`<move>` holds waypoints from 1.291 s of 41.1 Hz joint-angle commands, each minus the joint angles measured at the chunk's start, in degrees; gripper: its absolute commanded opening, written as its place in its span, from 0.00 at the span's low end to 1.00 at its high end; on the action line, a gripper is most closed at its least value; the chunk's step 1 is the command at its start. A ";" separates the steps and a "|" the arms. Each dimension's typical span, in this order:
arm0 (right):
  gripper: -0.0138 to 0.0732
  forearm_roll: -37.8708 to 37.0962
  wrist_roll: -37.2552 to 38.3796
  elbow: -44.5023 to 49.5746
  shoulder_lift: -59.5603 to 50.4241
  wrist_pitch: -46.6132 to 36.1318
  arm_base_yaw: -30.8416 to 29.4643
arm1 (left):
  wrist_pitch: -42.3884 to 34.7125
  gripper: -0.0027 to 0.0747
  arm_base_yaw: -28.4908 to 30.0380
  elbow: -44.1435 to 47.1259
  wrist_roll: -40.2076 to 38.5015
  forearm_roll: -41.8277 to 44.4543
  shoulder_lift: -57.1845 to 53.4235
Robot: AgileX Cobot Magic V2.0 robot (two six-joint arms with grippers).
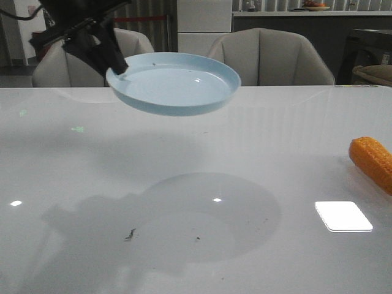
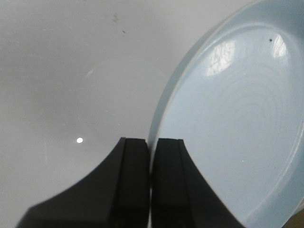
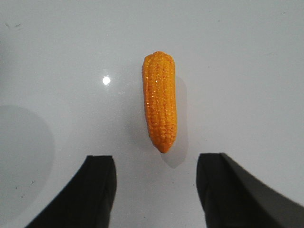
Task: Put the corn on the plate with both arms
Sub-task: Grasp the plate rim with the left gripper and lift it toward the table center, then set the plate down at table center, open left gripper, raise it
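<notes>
The left pincer (image 1: 122, 70) is pressed together on the rim of the plate (image 1: 184, 86), pinching it at the plate's nine o'clock edge in the front view. The plate hangs in the air above the surface (image 1: 184, 257), clear of it, tilted slightly so its shallow inside faces the camera; its round shadow (image 1: 202, 214) lies on the surface below. In the left wrist view the two dark fingers (image 2: 135, 180) sit close together with the pale blue rim (image 2: 159, 123) clamped between them (a small dark speck shows on the plate's inside).

The corn (image 1: 372, 162) lies on the surface at about three o'clock of the front view, well apart from the plate and partly cut off by the picture's edge. The right wrist view shows it lying flat, its tapered end pointing toward the right pincer (image 3: 156, 190), whose fingers (image 3: 97, 190) are spread wide with nothing between them. The corn lies just beyond the fingertips, not touching either one.

Two pale chairs (image 1: 269, 58) stand behind the surface.
</notes>
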 commanded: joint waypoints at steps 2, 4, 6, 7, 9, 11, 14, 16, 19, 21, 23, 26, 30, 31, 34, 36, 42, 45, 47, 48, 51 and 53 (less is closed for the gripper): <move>0.72 -0.37 -0.21 -1.99 -0.52 -3.14 -0.11 | 0.66 0.16 -4.44 -1.60 -1.29 5.13 -1.83; 0.72 -0.37 -0.21 -1.99 -0.52 -3.14 -0.11 | 1.16 0.16 -6.23 -1.60 -1.61 7.47 -0.70; 0.72 -0.37 -0.21 -1.99 -0.52 -3.14 -0.11 | 1.58 0.16 -7.27 -1.60 -2.40 8.37 0.34; 0.72 -0.37 -0.21 -1.99 -0.52 -3.14 -0.11 | 1.95 0.16 -7.79 -1.60 -2.41 8.36 1.17; 0.72 -0.37 -0.21 -1.99 -0.52 -3.14 -0.11 | 2.06 0.16 -8.51 -1.60 -2.41 8.36 2.30; 0.72 -0.37 -0.21 -1.99 -0.52 -3.14 -0.11 | 2.06 0.16 -9.23 -1.60 -2.41 8.36 3.54; 0.72 -0.37 -0.21 -1.99 -0.52 -3.14 -0.11 | 2.06 0.16 -10.10 -1.60 -2.41 8.36 5.08; 0.72 -0.37 -0.21 -1.99 -0.52 -3.14 -0.11 | 2.06 0.16 -10.40 -1.60 -2.41 8.36 5.70; 0.72 -0.37 -0.21 -1.99 -0.52 -3.14 -0.11 | 2.06 0.16 -10.75 -1.60 -2.41 8.59 6.74; 0.72 -0.37 -0.21 -1.99 -0.52 -3.08 -0.11 | 2.06 0.17 -10.75 -1.60 -2.41 8.59 7.07; 0.72 -0.37 -0.21 -1.99 -0.52 -3.08 -0.11 | 2.06 0.17 -10.75 -1.60 -2.41 8.74 7.32; 0.72 -0.37 -0.21 -1.99 -0.52 -3.08 -0.11 | 2.16 0.20 -10.75 -1.60 -2.41 9.88 7.55; 0.72 -0.32 -0.21 -1.99 -0.52 -3.09 -0.11 | 2.11 0.28 -10.75 -1.60 -2.41 11.78 7.55; 0.72 -0.32 -0.21 -1.99 -0.52 -3.09 -0.11 | 2.11 0.30 -10.75 -1.60 -2.41 12.02 7.55; 0.72 -0.32 -0.21 -1.99 -0.52 -3.09 -0.11 | 2.11 0.40 -10.75 -1.60 -2.41 12.42 7.55; 0.72 -0.32 -0.21 -1.99 -0.52 -3.09 -0.11 | 2.11 0.48 -10.75 -1.60 -2.41 12.87 7.55; 0.72 -0.32 -0.21 -1.99 -0.52 -3.09 -0.11 | 2.11 0.54 -10.75 -2.31 -2.14 12.87 7.55; 0.72 -0.33 -0.21 -1.99 -0.52 -3.16 -0.11 | 2.11 0.53 -10.65 -3.86 -2.14 12.87 7.45; 0.72 -0.33 -0.21 -1.99 -0.52 -3.33 -0.11 | 2.11 0.52 -10.65 -5.27 -2.14 12.87 7.07; 0.72 -0.33 -0.21 -1.99 -0.52 -3.33 -0.11 | 2.11 0.51 -10.65 -5.87 -2.14 12.87 6.94; 0.72 -0.33 -0.21 -1.99 -0.52 -2.84 -0.11 | 2.11 0.50 -10.65 -8.53 -2.14 14.06 6.16; 0.72 -0.33 -0.21 -1.99 -0.52 -2.43 -0.11 | 2.11 0.51 -10.65 -10.75 -2.14 16.09 5.33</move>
